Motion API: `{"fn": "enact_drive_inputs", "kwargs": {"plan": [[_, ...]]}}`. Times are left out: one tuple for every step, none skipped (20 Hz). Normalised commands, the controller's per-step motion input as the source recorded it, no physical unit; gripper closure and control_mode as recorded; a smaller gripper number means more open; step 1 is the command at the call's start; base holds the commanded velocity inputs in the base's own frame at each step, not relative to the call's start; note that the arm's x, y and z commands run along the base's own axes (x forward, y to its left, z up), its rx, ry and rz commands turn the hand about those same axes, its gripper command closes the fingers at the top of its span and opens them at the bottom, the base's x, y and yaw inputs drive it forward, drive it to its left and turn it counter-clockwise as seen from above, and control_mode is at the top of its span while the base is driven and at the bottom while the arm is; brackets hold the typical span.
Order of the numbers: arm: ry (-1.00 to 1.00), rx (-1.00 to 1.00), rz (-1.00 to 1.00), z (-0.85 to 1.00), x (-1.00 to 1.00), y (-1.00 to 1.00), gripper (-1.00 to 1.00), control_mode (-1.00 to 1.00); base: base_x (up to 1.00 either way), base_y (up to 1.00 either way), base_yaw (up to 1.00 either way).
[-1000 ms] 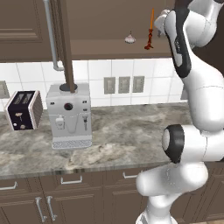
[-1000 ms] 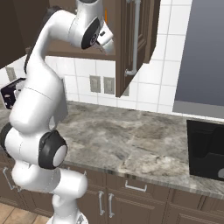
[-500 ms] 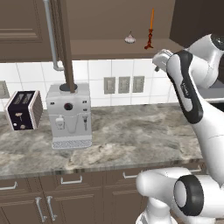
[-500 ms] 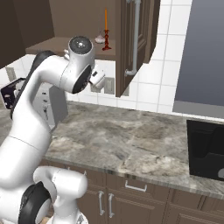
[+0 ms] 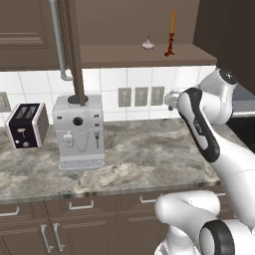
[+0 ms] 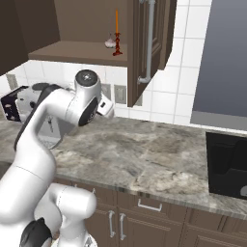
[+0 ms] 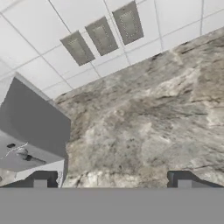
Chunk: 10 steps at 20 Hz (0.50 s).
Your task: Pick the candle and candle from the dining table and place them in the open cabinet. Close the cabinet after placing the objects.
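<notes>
The end effector (image 7: 112, 180) is open and holds nothing. It points down at the stone desk (image 7: 153, 113), with the wall plugs (image 7: 101, 36) at 12 o'clock. Both candles are on the cabinet shelf (image 5: 124, 54): the orange candle (image 5: 172, 32) and the small cream candle (image 5: 148, 44) at its 9 o'clock. I think closing comes next. Push the cabinet door (image 6: 147, 43) flat and slowly, well away from the candles.

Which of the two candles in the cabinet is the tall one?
The orange taper in the red holder, standing upright at the shelf's front edge. The other candle is short, stubby and pale, sitting beside it.
</notes>
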Motion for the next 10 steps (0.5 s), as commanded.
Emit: {"fn": "enact_drive_inputs", "kwargs": {"plan": [[0.19,-0.15,0.15,-0.71,0.00,0.00,-1.00,-1.00,0.00,0.00,0.00],[0.18,-0.15,0.15,-0.69,0.00,0.00,-1.00,-1.00,0.00,0.00,0.00],[0.16,-0.16,0.14,-0.61,0.00,0.00,-1.00,-1.00,0.00,0.00,0.00],[0.15,-0.18,0.13,-0.51,0.00,0.00,-1.00,-1.00,0.00,0.00,0.00],[0.14,-0.17,0.13,-0.42,0.00,0.00,-1.00,-1.00,0.00,0.00,0.00],[0.16,-0.16,0.14,-0.42,0.00,0.00,-1.00,-1.00,0.00,0.00,0.00],[0.17,-0.16,0.15,-0.50,0.00,0.00,-1.00,-1.00,0.00,0.00,0.00],[0.18,-0.18,0.15,-0.54,0.00,0.00,-1.00,-1.00,0.00,0.00,0.00],[0.19,-0.19,0.16,-0.64,0.00,0.00,-1.00,-1.00,0.00,0.00,0.00],[0.19,-0.21,0.16,-0.58,0.00,0.00,-1.00,-1.00,0.00,0.00,0.00]]}}
